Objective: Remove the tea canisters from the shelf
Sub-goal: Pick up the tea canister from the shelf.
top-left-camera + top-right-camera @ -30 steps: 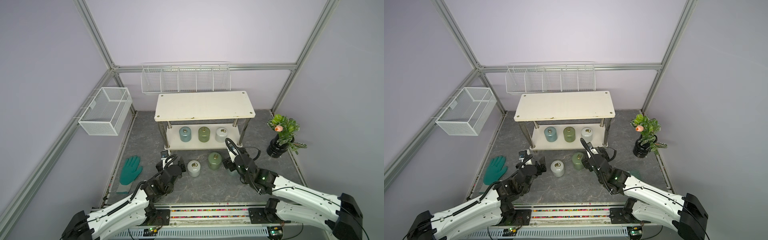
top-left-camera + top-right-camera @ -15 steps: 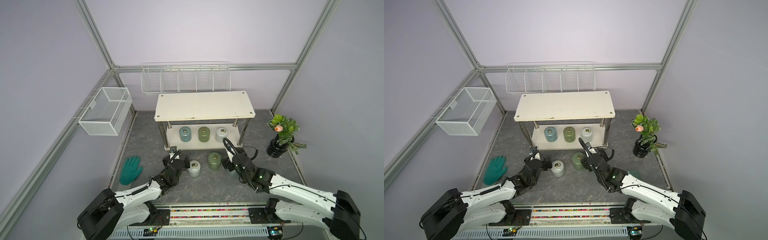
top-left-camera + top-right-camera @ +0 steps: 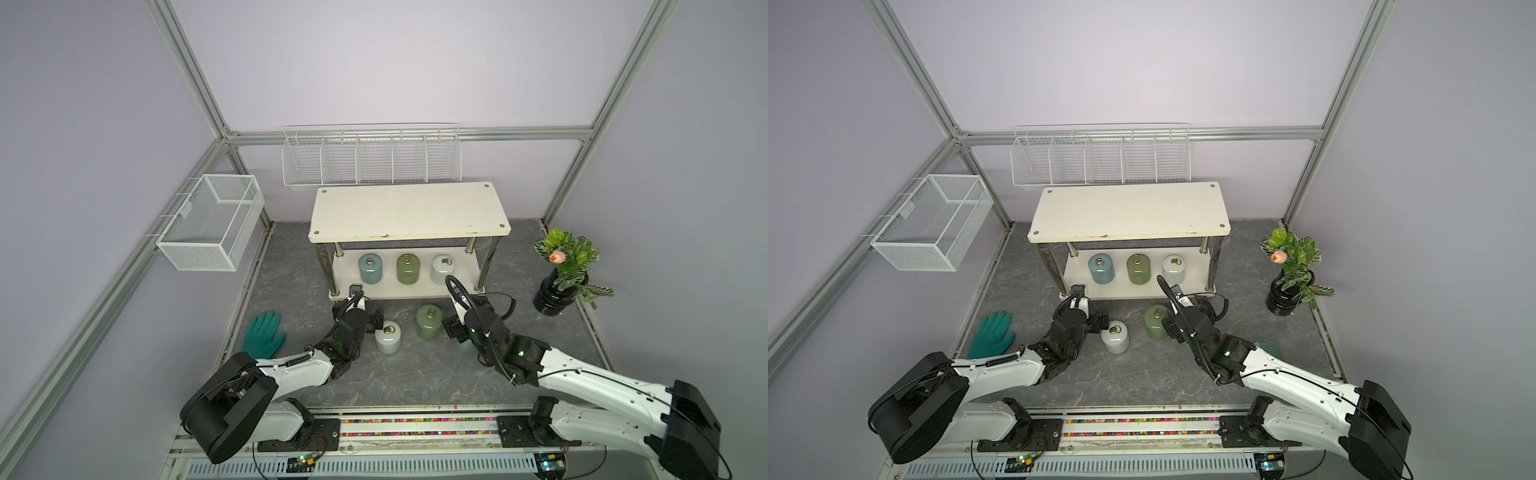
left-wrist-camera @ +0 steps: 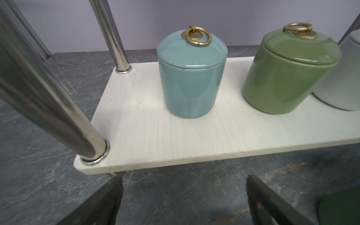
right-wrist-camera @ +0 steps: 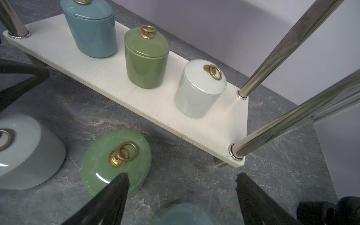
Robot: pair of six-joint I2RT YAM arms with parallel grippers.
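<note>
On the shelf's (image 3: 409, 212) lower board (image 4: 155, 136) stand three tea canisters: pale blue (image 3: 370, 269), green (image 3: 407, 269) and white (image 3: 442, 269). A white one (image 3: 388, 336) and a green one (image 3: 428, 322) stand on the floor in front. My left gripper (image 3: 356, 296) is open and empty, low at the lower board's front left corner, facing the pale blue canister (image 4: 191, 78). My right gripper (image 3: 461, 328) is open beside the floor green canister (image 5: 109, 161). A third floor canister, pale blue (image 5: 183, 214), sits between its fingers with gaps either side.
Chrome posts (image 4: 58, 109) flank the lower board. A teal glove (image 3: 264, 336) lies on the floor at the left. A black vase with a plant (image 3: 555, 295) stands at the right. White wire baskets hang on the left wall (image 3: 208, 222) and the back wall (image 3: 372, 160).
My left gripper has moved forward from beside the floor white canister to the shelf's front left corner. The right gripper has shifted only slightly.
</note>
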